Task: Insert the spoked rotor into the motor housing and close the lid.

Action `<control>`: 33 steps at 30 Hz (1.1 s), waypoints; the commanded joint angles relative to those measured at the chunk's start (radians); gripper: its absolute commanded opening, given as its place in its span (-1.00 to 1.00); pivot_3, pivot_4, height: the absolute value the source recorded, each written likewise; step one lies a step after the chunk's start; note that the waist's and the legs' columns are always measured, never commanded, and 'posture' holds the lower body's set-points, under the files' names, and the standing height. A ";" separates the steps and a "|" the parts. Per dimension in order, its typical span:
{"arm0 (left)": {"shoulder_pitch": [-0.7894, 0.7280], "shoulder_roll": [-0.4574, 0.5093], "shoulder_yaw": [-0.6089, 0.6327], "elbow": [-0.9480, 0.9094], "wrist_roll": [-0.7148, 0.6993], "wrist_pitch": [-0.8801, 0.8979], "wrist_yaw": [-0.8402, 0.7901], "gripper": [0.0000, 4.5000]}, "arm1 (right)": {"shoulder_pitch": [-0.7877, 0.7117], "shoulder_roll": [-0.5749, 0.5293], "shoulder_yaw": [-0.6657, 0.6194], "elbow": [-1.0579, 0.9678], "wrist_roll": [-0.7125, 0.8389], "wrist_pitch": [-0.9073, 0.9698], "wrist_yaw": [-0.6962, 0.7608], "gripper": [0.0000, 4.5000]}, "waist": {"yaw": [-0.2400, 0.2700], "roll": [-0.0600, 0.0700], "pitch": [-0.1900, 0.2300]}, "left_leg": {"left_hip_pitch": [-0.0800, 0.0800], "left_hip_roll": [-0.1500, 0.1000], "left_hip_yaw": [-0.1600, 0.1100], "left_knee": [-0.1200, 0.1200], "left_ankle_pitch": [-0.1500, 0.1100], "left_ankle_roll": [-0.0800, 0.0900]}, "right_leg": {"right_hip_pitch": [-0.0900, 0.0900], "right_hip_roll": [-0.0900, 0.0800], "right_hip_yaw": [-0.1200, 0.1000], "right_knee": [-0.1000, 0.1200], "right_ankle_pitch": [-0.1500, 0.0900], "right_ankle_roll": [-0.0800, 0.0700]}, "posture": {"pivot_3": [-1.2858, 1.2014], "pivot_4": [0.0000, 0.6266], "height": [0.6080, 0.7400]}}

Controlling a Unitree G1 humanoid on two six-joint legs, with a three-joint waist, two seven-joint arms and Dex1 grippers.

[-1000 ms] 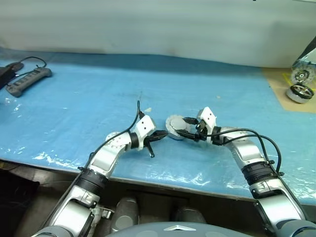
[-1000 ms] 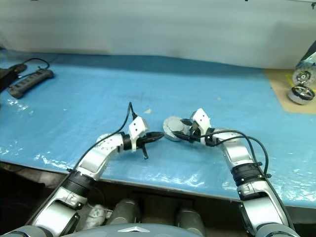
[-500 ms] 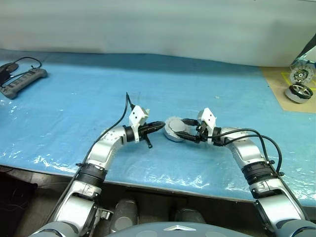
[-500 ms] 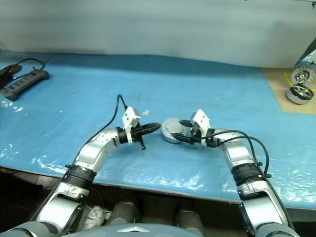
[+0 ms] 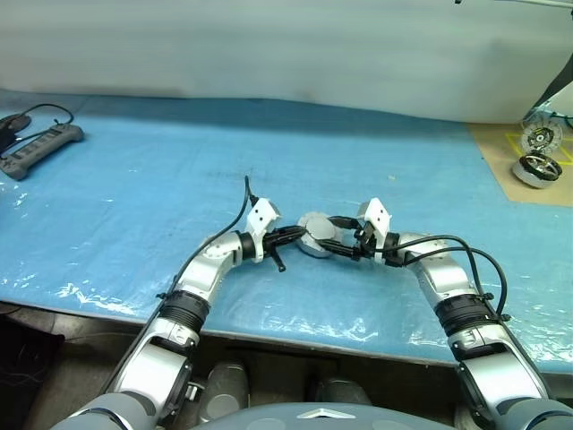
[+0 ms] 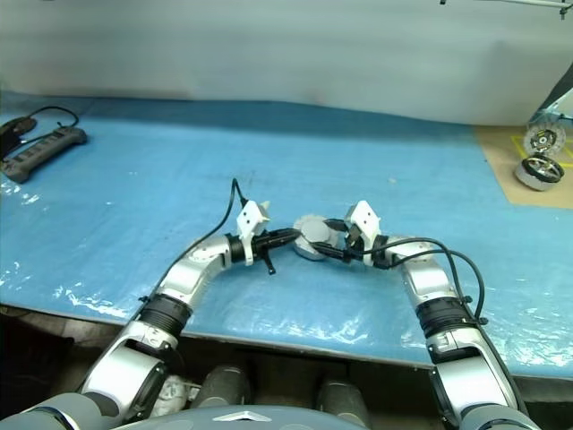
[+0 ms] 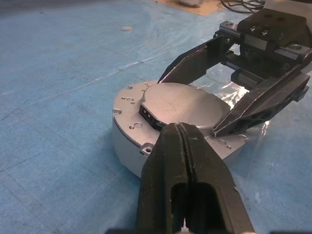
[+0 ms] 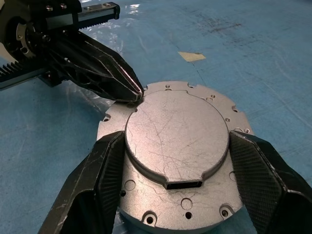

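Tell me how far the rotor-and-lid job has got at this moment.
Not done yet: the motor housing lies with its closed back up; a spoked rotor lies on the brown board at the right. In hand: the right gripper straddles the housing, fingers at its sides, while the shut left gripper touches its raised back. Left: inserting the rotor; whether the lid is fully seated cannot be told, so possibly closing it too.
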State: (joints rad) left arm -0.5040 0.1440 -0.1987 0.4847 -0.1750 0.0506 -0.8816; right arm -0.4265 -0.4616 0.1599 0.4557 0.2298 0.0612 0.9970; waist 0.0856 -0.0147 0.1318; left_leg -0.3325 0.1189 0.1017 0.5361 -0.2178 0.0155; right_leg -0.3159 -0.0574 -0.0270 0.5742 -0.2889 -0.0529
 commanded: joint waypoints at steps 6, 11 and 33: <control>-0.027 0.013 -0.015 0.077 0.099 -0.066 0.083 -1.00 | 0.098 -0.023 0.073 0.131 -0.112 0.127 -0.040 0.32 | 0.000 -0.001 0.000 | 0.000 0.000 0.000 -0.001 0.000 0.000 | -0.001 0.000 0.000 -0.002 -0.003 0.005 | 0.03 -0.52 1.00; -0.017 0.007 -0.023 0.026 0.105 -0.049 0.094 -1.00 | 0.100 -0.033 0.065 0.142 -0.112 0.088 -0.031 0.32 | 0.000 -0.001 0.000 | 0.000 0.000 0.000 -0.001 0.000 0.000 | -0.002 0.000 0.000 -0.002 -0.003 0.006 | 0.03 -0.52 1.00; -0.039 0.008 -0.066 -0.006 0.126 0.011 0.049 -1.00 | 0.073 -0.104 0.036 0.007 -0.130 -0.061 0.000 0.98 | 0.008 0.004 0.011 | -0.011 0.005 0.022 -0.005 0.005 0.008 | -0.014 -0.005 0.003 -0.003 0.001 0.002 | 0.03 -0.52 1.00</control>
State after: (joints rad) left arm -0.5462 0.1518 -0.2469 0.4367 -0.0755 0.0561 -0.8389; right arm -0.4085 -0.5319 0.1427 0.4191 0.2073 -0.0347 1.0181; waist 0.0937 -0.0105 0.1428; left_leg -0.3480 0.1242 0.1239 0.5321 -0.2120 0.0245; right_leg -0.3334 -0.0623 -0.0244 0.5710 -0.2867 -0.0498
